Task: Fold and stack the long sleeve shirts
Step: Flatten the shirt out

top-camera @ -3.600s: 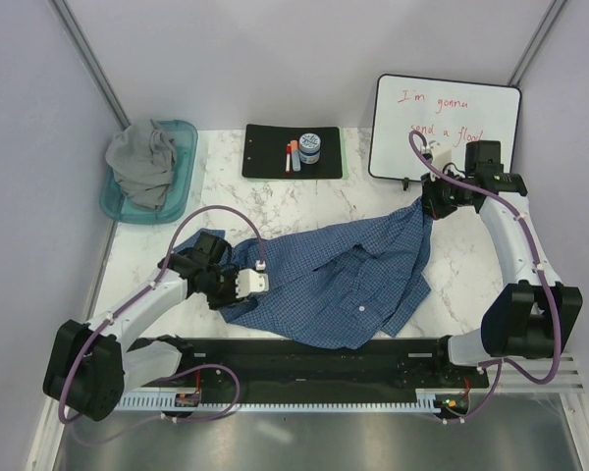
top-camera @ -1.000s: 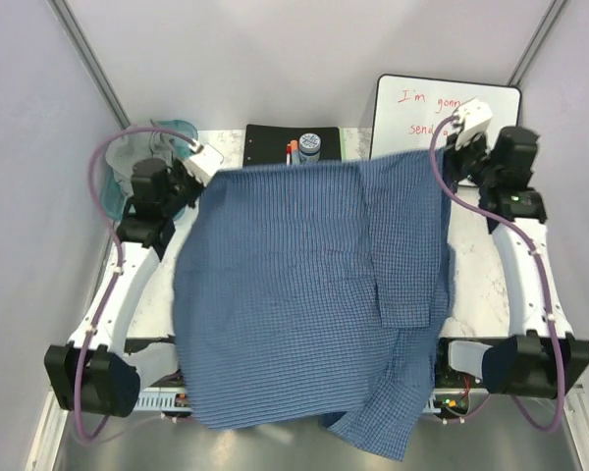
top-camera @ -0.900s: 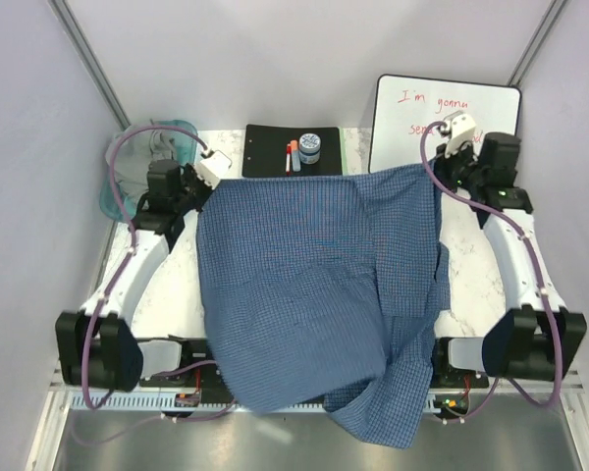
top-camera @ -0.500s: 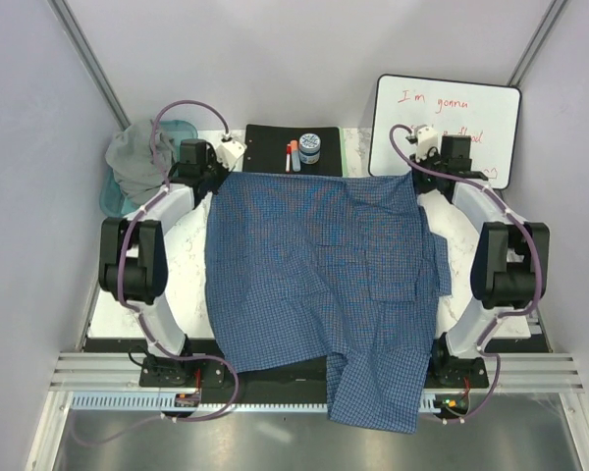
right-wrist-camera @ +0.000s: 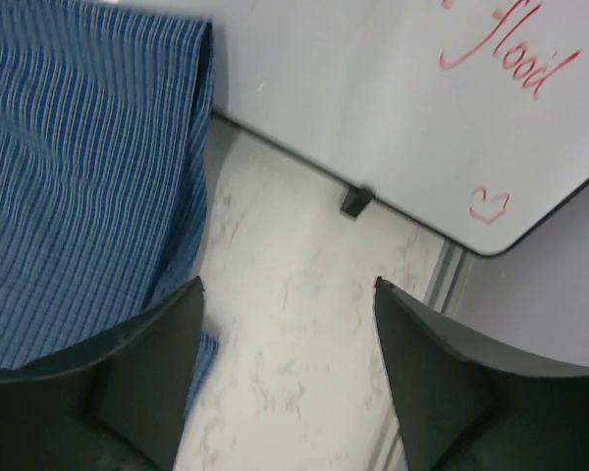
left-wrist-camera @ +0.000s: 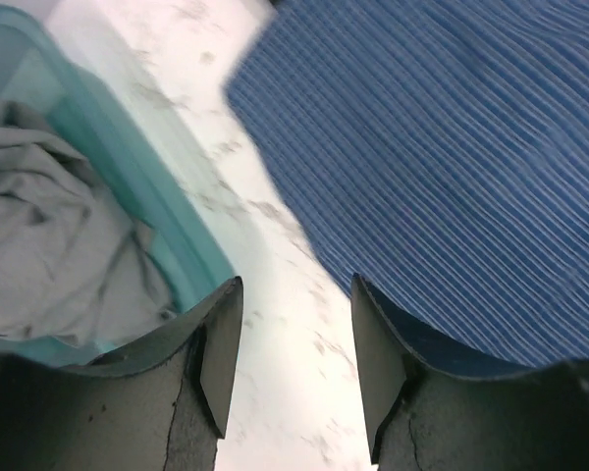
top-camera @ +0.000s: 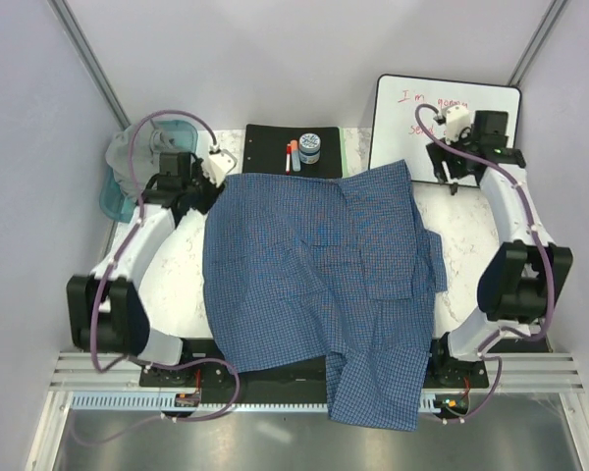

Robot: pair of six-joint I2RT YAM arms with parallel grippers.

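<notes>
Top external view: checked shirt (top-camera: 314, 265) lies spread on the counter (top-camera: 182, 285), long axis far-to-near, hem over the near edge. Left pincer (left-wrist-camera: 293, 343) stands apart and empty off its far-left corner. Right pincer (right-wrist-camera: 287, 334) is likewise apart and empty, beside the far-right corner. Grey shirt (left-wrist-camera: 49, 245) sits in the tub (left-wrist-camera: 167, 216).

The spread shirt (top-camera: 314, 265) lies on the worktop (top-camera: 177, 285) between the two tools, its near end hanging over the front edge. Left of the left tool (left-wrist-camera: 294, 294) sits the tub (left-wrist-camera: 167, 226) with the crumpled shirt (left-wrist-camera: 49, 245) in it, and the spread shirt's edge lies to its right. Ahead of the right tool (right-wrist-camera: 287, 294) stands the whiteboard (right-wrist-camera: 373, 98), with the spread shirt on its left.
</notes>
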